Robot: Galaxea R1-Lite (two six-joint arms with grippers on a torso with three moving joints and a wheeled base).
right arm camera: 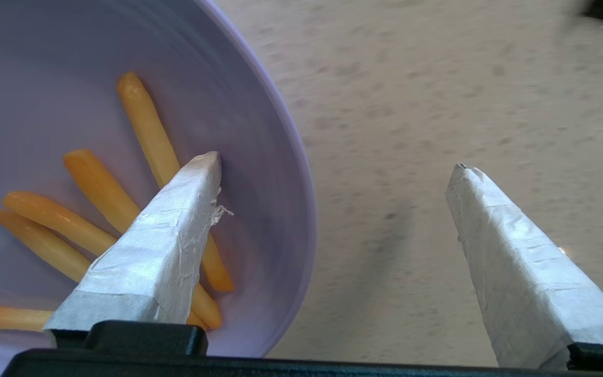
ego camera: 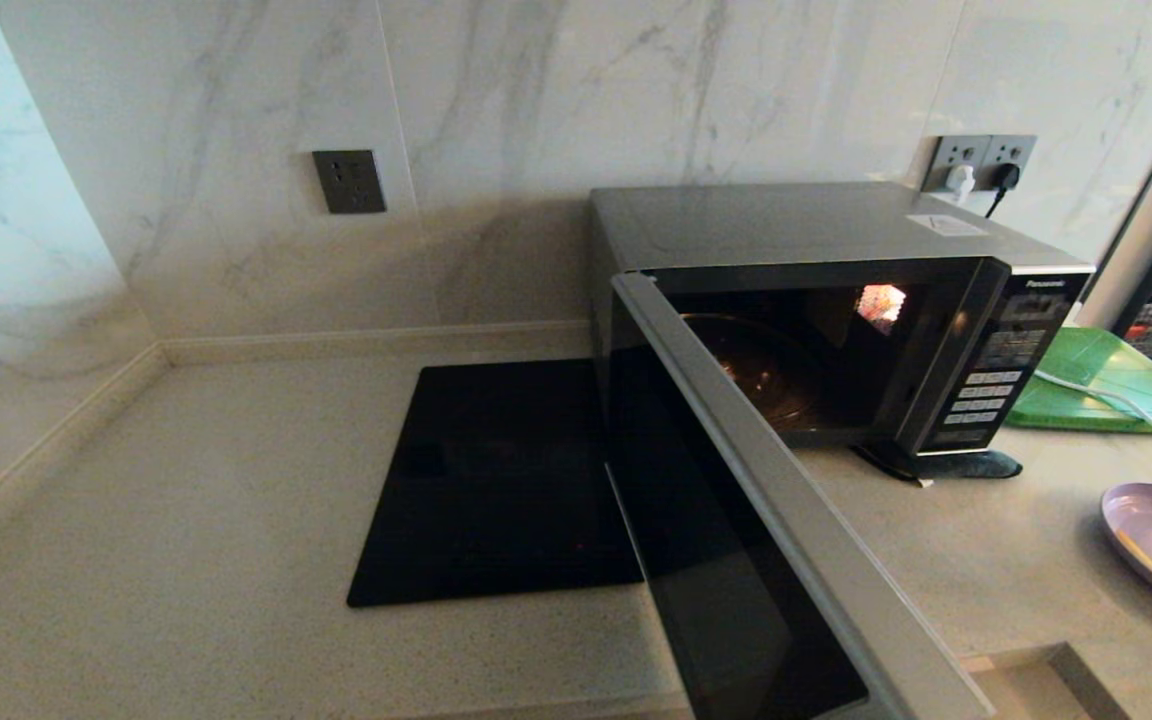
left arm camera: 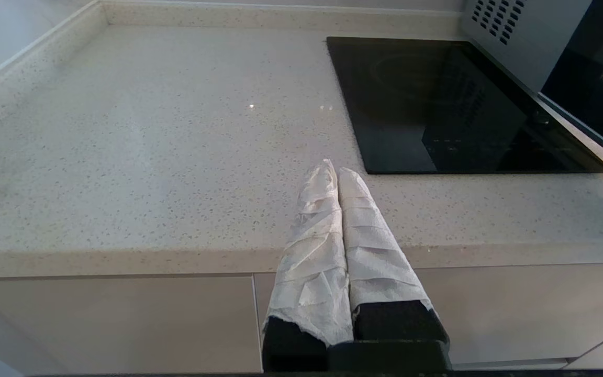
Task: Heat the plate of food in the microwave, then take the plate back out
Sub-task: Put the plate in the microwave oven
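The microwave [ego camera: 836,225] stands at the back of the counter with its dark glass door [ego camera: 736,520] swung wide toward me; the lit cavity holds only its glass turntable. The plate of food [ego camera: 1151,520], pale lilac with yellow fries [right arm camera: 144,120], rests on the counter at the far right. My right gripper [right arm camera: 335,162] is open just above the plate's [right arm camera: 45,78] rim: one taped finger is over the fries, the other over bare counter, and nothing is held. My left gripper [left arm camera: 335,168] is shut and empty at the counter's front edge, left of the microwave [left arm camera: 521,36].
A black glass cooktop [ego camera: 496,480] lies flat left of the microwave, partly under the open door. A green tray [ego camera: 1106,375] with a white cable [ego camera: 1116,400] across it sits behind the plate. Marble walls close the back and left.
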